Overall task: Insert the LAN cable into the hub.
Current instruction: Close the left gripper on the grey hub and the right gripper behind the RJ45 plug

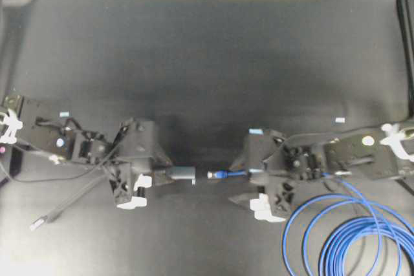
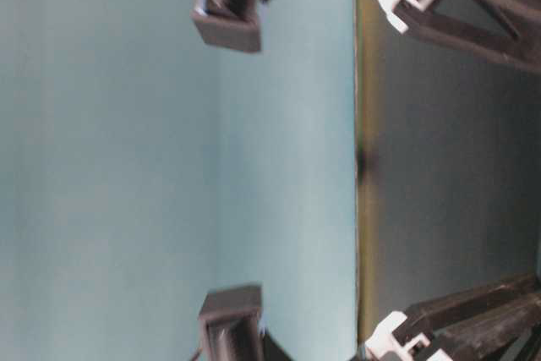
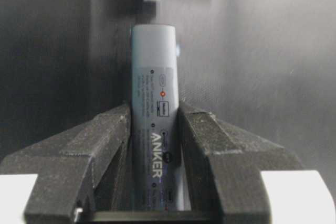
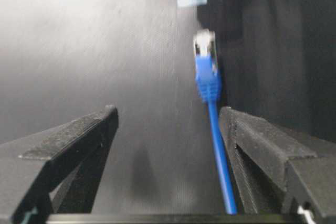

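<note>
Where the two arms meet at the middle of the overhead frame, the left end effector (image 1: 157, 176) is clenched on the hub (image 1: 182, 174), its pale end pointing toward frame right. Left wrist view: both fingers (image 3: 110, 140) press the hub's sides, the grey bar (image 3: 154, 103) standing up the centre of frame, "ANKER" printed on it. Right end effector (image 1: 253, 174) sits just right of centre; in its wrist view the jaws stand wide apart, and the LAN cable (image 4: 215, 129) runs beside the right-hand finger (image 4: 262, 145), contact unclear. Its plug (image 1: 215, 174) lies near the hub's end, a small gap between. Remaining blue coils (image 1: 349, 237) rest on the dark counter (image 1: 207, 63) at lower right.
</note>
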Tool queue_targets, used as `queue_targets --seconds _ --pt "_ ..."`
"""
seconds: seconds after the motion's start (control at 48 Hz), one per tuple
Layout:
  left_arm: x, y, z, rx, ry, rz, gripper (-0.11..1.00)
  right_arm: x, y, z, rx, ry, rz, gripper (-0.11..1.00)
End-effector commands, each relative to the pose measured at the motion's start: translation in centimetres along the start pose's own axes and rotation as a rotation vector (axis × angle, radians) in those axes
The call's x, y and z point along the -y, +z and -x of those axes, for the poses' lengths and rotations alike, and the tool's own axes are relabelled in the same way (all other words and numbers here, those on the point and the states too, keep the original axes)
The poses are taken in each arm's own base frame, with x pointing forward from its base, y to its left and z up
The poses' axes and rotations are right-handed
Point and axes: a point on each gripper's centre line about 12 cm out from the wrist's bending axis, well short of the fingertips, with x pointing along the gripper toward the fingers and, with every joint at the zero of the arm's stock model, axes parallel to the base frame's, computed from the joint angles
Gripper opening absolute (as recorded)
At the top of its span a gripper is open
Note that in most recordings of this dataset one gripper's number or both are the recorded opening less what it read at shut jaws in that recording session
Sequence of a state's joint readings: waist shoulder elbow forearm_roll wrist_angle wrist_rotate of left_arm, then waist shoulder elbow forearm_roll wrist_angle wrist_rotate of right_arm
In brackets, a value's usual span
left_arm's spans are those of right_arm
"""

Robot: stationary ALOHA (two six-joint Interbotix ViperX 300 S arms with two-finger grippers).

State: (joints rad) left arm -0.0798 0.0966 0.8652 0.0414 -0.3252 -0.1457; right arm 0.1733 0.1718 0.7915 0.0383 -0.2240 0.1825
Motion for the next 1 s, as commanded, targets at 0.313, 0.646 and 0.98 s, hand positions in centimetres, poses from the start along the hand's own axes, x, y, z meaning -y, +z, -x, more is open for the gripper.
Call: queue_targets --seconds 0.313,0.646,0.98 --pt "0.5 2.0 0.1 -0.005 -0.004 -0.012 0.28 1.6 0.3 -1.7 0.037 -0.027 -0.023 0.69" --pt "0.5 1.9 0.4 -0.016 -0.002 0.003 0.28 0.1 -1.3 -2.8 0.011 0.006 0.020 0.28" --pt "0.5 1.7 0.6 -0.025 -0.001 0.003 0.28 0.1 -2.2 -2.0 0.015 0.009 0.005 0.14"
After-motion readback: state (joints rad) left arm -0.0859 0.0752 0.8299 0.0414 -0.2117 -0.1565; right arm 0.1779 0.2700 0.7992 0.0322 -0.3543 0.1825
